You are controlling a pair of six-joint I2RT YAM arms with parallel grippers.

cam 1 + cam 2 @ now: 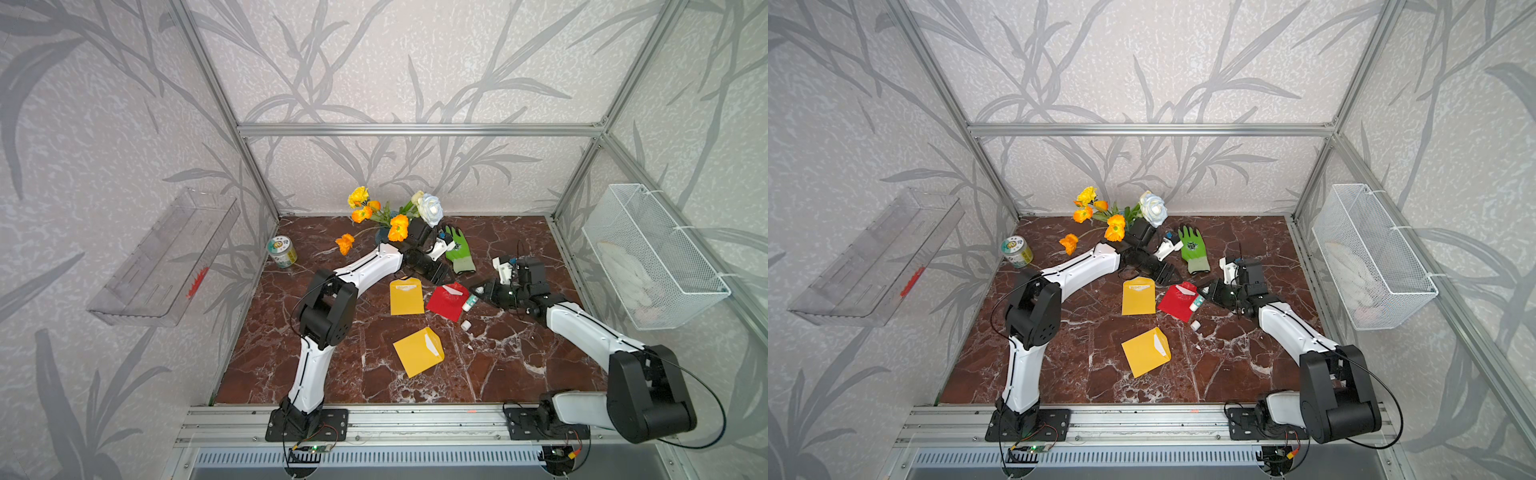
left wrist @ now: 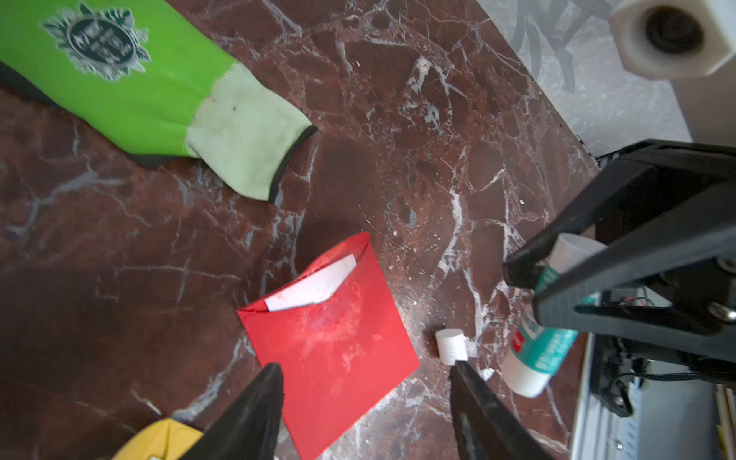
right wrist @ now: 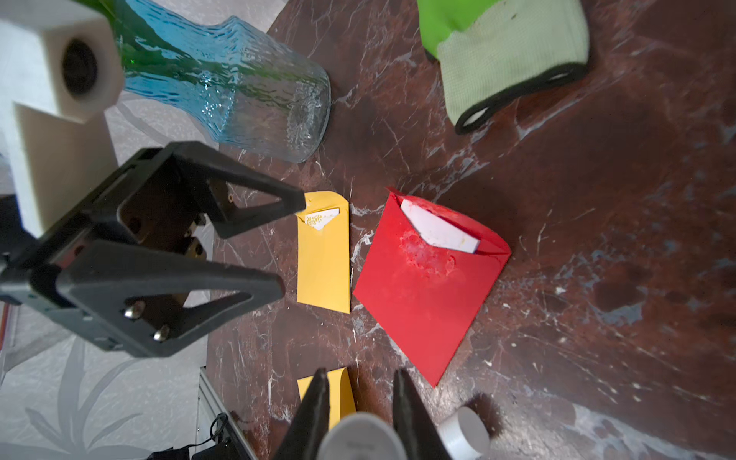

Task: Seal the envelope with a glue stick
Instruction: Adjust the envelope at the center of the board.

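right gripper [image 2: 527, 286] clamping glue stick [image 2: 533, 358] just beside red envelope [image 2: 342, 342], left gripper [image 2: 366, 366] hovering above it, jaws parted wide, holding nothing

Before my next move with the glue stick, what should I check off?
1. Grip: right claw shut on the glue stick: ok.
2. Stick's cap off, lying on the table by the red envelope: ok.
3. Other arm: left claw open, empty: ok.
4. Contents: white card inside the envelope: ok, it lies within.
5. Glue showing at the stick's tip: cannot tell.
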